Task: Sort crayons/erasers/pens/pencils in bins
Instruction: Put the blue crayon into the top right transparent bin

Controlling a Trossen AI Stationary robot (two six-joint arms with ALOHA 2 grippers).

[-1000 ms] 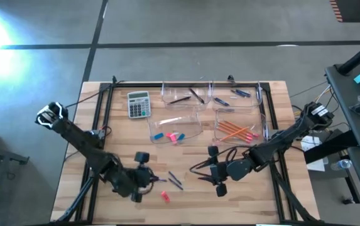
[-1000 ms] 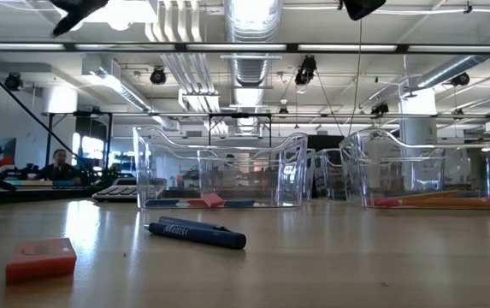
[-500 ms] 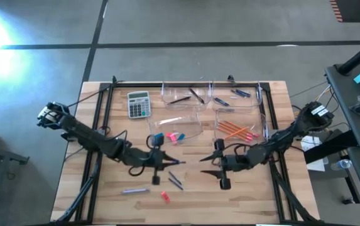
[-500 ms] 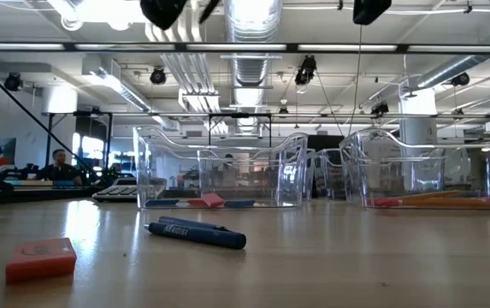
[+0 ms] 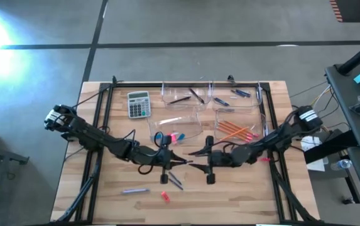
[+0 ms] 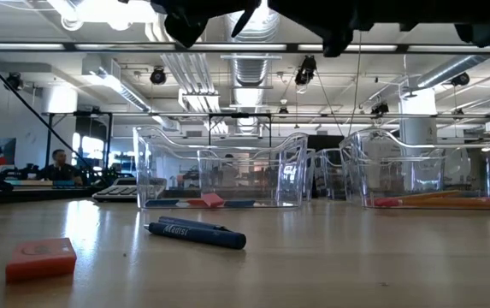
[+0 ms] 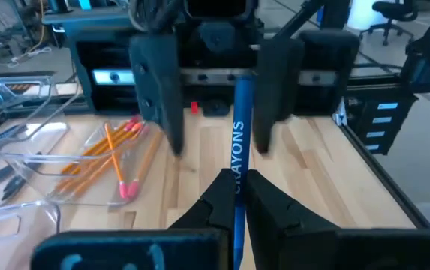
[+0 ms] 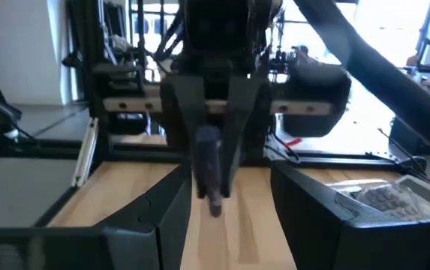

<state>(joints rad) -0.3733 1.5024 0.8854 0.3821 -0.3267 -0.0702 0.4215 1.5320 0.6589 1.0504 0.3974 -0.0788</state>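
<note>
A wooden table (image 5: 73,182) is seen from above, framed by black rails along its left, far and right edges. Near the far left, a grey calculator (image 5: 138,103) lies flat. On the near left part of the tabletop, a blue-grey stick (image 5: 134,190) lies alone with bare wood around it, and a small red eraser (image 5: 165,196) sits just to its right, close to the near edge. In the low view this eraser is seen at the near left with a dark blue pen (image 6: 196,233) lying beyond it; wide bare tabletop stretches to the right of both.

The left gripper (image 5: 178,161) is held above the table's middle, its fingers (image 7: 213,196) clamped together on a blue crayon (image 7: 239,169) that points toward the right arm. A short dark stick (image 5: 176,182) lies on the wood just near of it.

The right gripper (image 5: 193,152) faces the left one tip to tip, its fingers spread apart on either side of the crayon's far end; whether they touch it cannot be told.

Four clear bins are set across the far half. The near-left bin (image 5: 195,120) is seen to contain pink and blue erasers (image 5: 174,136), the near-right bin (image 5: 218,114) orange pencils (image 5: 234,131), and the two far bins (image 5: 164,94) hold dark and blue sticks. Between the near bins and the grippers, little free room is left.
</note>
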